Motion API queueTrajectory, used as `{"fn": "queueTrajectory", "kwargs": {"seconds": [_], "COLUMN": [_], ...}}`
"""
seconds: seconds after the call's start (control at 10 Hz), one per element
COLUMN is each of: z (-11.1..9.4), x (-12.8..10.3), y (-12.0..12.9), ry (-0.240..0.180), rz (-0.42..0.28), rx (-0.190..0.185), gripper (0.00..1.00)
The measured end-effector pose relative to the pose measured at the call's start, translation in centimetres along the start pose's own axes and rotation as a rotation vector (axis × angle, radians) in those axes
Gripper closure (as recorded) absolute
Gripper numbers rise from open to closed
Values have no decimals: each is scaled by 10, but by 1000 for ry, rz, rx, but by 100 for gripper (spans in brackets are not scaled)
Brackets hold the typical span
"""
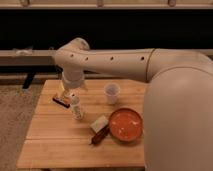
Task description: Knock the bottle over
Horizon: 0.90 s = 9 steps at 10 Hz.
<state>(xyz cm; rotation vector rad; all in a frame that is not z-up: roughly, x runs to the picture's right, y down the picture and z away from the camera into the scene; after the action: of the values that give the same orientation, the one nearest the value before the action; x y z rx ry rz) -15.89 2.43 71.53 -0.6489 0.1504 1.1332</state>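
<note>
The bottle (76,106) is small, slim and whitish with a white cap. It stands upright on the left part of the wooden table (55,142). My gripper (67,92) hangs below the cream wrist of the arm (110,61), just behind and left of the bottle's top, close to it. The wrist hides only part of the gripper.
A short translucent cup (112,93) stands right of the bottle. An orange bowl (126,125) sits at the right front, with a pale sponge and dark-handled tool (99,128) beside it. A dark red flat item (61,101) lies behind the bottle. My arm's big shoulder covers the right side.
</note>
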Motion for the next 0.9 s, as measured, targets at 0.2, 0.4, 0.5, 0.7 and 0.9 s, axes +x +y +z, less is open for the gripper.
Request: {"fn": "queueTrajectory", "kwargs": {"seconds": [0.2,0.4,0.5,0.7,0.9], "z": [22,47,63,76,79], "x": [-5,-14,-21,-33,-34], "y": [0,10,16,35,48], "ry": [21,43,55,73,91], "rz": [-1,-14,-21,-46,-67], "rx": [-27,-53,-68,-91,-99], "gripper": [20,20,20,20,20]}}
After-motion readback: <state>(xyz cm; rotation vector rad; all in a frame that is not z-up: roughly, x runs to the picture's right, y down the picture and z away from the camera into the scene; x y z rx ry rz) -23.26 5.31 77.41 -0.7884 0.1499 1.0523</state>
